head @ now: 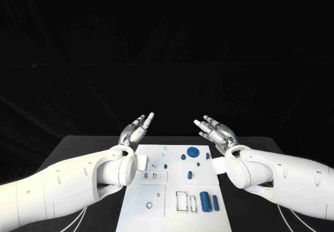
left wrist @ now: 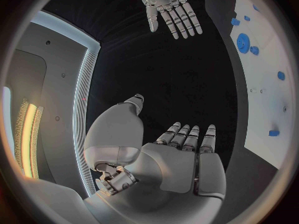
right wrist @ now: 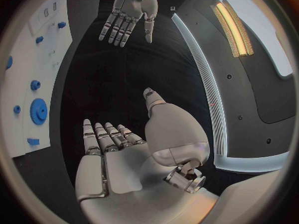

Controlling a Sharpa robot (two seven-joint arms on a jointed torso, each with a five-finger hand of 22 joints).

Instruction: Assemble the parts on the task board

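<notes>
Fingers spread, holding nothing on left hand (head: 137,128) and right hand (head: 215,131); board (head: 174,205) with blue parts (head: 204,201) behind the fingertips, below.

Both robot hands hover above the task board (head: 174,193), nothing between them and it.

Black table (head: 83,145) under white board, dark bare top showing on both sides of board and beyond its far edge. Black backdrop (head: 167,63) behind table, rising from table's far edge.
</notes>
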